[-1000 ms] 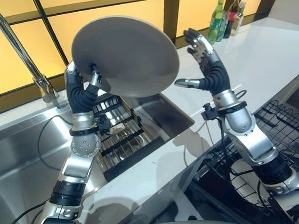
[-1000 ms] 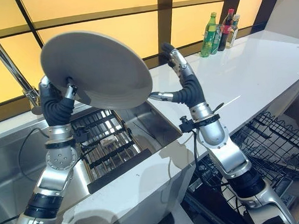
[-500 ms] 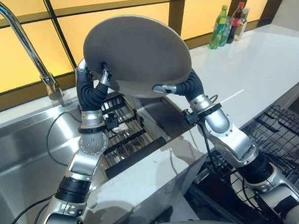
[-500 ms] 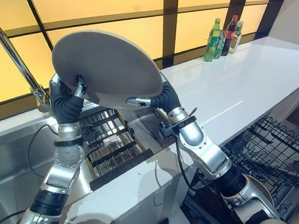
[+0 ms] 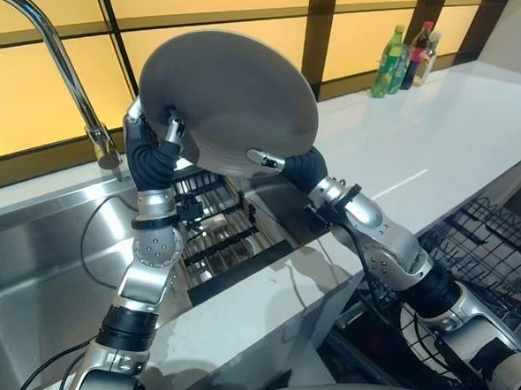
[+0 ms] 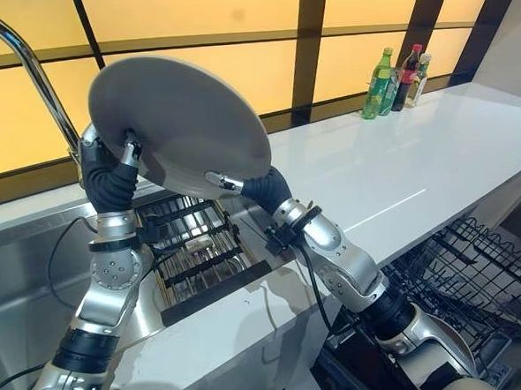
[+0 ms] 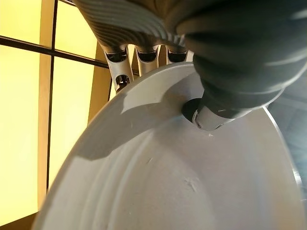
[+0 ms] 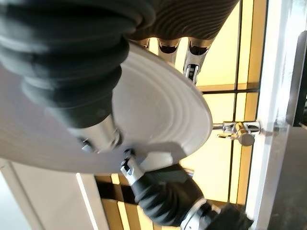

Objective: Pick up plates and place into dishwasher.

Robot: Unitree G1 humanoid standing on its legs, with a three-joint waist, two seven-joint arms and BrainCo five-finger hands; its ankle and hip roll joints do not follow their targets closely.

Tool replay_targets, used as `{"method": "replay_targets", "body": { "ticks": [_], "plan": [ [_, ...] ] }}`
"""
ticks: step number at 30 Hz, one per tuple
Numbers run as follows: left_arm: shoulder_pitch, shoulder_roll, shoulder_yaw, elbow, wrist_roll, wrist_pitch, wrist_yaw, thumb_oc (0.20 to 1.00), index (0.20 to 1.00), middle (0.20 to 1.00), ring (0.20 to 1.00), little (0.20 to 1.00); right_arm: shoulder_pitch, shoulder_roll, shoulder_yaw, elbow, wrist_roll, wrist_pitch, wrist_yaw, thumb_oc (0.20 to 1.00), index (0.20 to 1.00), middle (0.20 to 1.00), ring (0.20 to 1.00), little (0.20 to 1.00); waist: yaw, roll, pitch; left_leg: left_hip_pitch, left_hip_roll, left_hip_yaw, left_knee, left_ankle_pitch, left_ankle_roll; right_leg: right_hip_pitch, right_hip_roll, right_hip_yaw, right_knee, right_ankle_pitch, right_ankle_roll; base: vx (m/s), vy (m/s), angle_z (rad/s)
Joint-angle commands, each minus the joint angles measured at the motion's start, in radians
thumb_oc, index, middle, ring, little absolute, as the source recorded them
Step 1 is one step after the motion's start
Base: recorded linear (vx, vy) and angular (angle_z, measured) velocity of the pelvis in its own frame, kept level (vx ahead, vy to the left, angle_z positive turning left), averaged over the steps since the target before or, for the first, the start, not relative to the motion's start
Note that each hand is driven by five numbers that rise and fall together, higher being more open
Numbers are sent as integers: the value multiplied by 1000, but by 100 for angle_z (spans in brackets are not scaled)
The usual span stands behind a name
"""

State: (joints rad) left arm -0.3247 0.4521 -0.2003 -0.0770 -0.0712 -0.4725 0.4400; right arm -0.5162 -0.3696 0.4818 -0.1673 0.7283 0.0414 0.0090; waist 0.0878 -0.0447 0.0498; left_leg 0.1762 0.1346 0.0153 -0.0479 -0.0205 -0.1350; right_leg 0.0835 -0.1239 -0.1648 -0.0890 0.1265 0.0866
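Note:
A large grey plate [image 5: 228,95] is held tilted in the air above the sink, its upper face towards me. My left hand [image 5: 152,153] is shut on the plate's left rim, thumb on the near face and fingers behind. The left wrist view shows that thumb pressed on the plate [image 7: 168,182]. My right hand [image 5: 289,162] is closing on the lower right rim, thumb [image 5: 263,157] flat on the near face. In the right wrist view its fingers [image 8: 194,67] reach behind the plate [image 8: 158,110].
Below the plate lies a steel sink [image 5: 35,262] with a dark wire rack [image 5: 214,238] in its basin and a tall faucet [image 5: 77,82] behind. A white counter [image 5: 434,131] runs right, with bottles [image 5: 402,49] at its far end. The dishwasher's wire rack [image 5: 502,242] stands open at lower right.
My right hand was open and apart from the plate a second ago; it came in to the lower right rim and is closing on it. The view has shifted slightly.

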Motion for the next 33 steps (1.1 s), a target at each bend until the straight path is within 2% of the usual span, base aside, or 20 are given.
{"method": "replay_targets", "body": {
  "ticks": [1,17,21,22,23,30,33],
  "plan": [
    [-148,-7,-130,55,28,-51,-65,200,200,200,200,200,-148,53,12,-38,-16,-71,50,200,200,200,200,200,7,20,-38,-119,1,-26,30,17,26,43,-47,-30,168,-220,32,0,0,0],
    [-166,-23,-129,77,23,-23,-48,200,200,200,200,200,-144,41,-34,-38,-90,-84,-10,200,200,200,200,200,-15,27,-36,-113,9,-15,25,20,23,44,-50,-24,160,-212,35,0,0,0],
    [-161,-26,-110,74,11,32,-33,200,200,200,200,200,-134,31,-62,-39,-138,-88,-48,200,200,200,200,200,-23,28,-35,-109,10,-10,21,21,23,46,-51,-21,156,-210,37,0,0,0],
    [-159,-25,-108,73,11,44,-26,335,335,335,335,335,-134,29,-64,-39,-155,-87,-58,200,200,200,200,200,-23,28,-36,-109,10,-9,20,21,23,46,-50,-20,155,-209,37,0,0,0],
    [-156,-22,-97,79,1,72,-23,1000,1000,1000,1000,1000,-133,18,-78,-39,-187,-84,-76,200,200,200,200,200,-26,28,-36,-106,10,-7,17,22,22,46,-51,-19,152,-207,39,-16,-3,-5],
    [-139,11,31,73,-22,106,78,1000,1000,1000,1000,1000,-103,-54,-183,-37,-324,-68,-168,200,200,200,200,200,-46,28,-41,-100,14,12,10,23,23,40,-58,-11,137,-192,47,-3,-1,-1],
    [-119,29,97,67,-8,118,107,1000,1000,1000,1000,1000,-60,-93,-241,-41,-339,-69,-181,200,200,200,200,200,-60,27,-43,-97,17,26,7,23,22,38,-60,-3,127,-184,51,-18,-36,-6]
  ]
}}
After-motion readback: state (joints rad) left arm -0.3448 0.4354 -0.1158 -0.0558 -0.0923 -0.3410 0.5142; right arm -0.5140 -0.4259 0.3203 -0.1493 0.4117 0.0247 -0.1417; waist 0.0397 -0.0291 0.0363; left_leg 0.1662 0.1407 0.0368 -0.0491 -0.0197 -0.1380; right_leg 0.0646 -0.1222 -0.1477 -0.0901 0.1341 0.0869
